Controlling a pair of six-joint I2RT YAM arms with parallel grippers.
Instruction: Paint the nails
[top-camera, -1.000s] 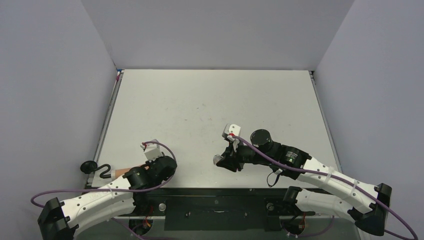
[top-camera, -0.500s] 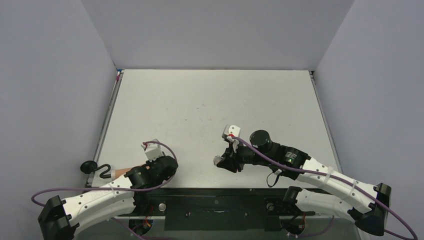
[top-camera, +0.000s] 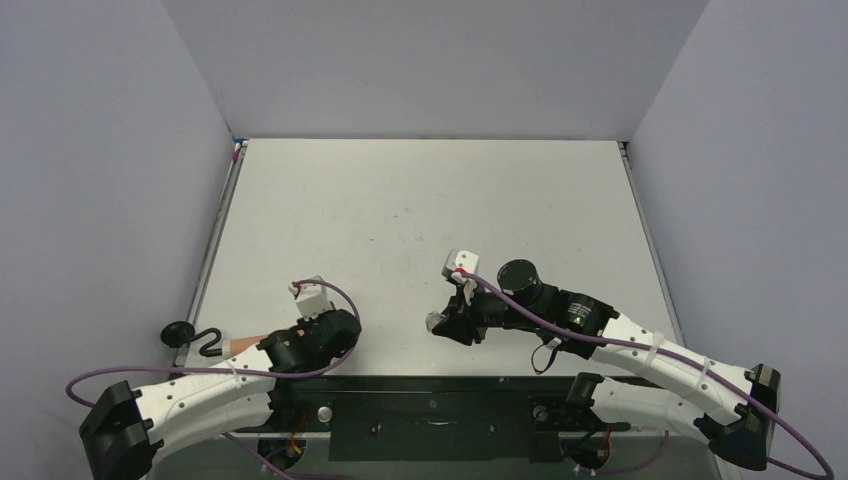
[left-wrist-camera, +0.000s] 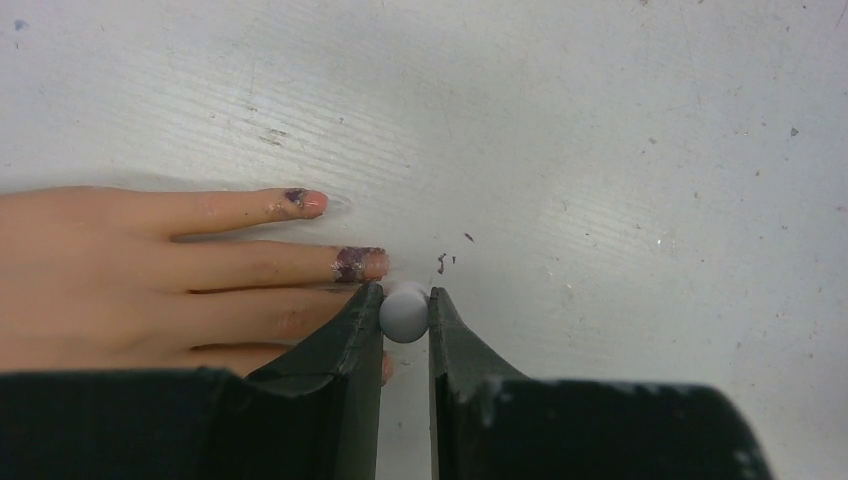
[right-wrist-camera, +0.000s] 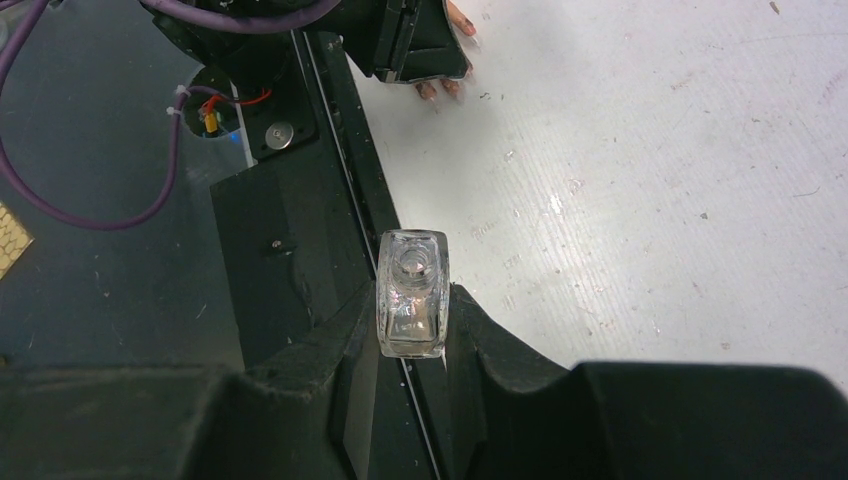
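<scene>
**Item 1, left claw** (left-wrist-camera: 404, 296). It was closed on a small round white cap (left-wrist-camera: 404, 315), presumably the brush handle. I could not see any bristle beneath it. The cap hung just off the fingertips of the small peach-coloured fake hand (left-wrist-camera: 120, 270), which lay flat on the scuffed white table (left-wrist-camera: 620, 150).

**Item 2, nails** (left-wrist-camera: 352, 263). Two were visible from the left wrist, both with patchy purplish-brown polish. Dark specks lay on the table just beyond them. The third fingertip was hidden behind the claw's dark finger, and the fourth only peeked out below it.

**Item 3, right claw** (right-wrist-camera: 412, 300). It was gripping a small square clear glass bottle (right-wrist-camera: 411, 270) by its sides, with the neck uncapped and facing up. It sat well apart from the fake hand, at the near edge of the table.

**Item 4, change logged.** Over the last second the left wrist had edged a little rightward and away from the bases in the overhead view. The right arm had barely stirred.

**Item 5, reading.** I took this shift as lining the brush up on a lower finger, with the bottle parked for a later dip. Coverage looked uneven, so I judged the painting only partly done.
</scene>
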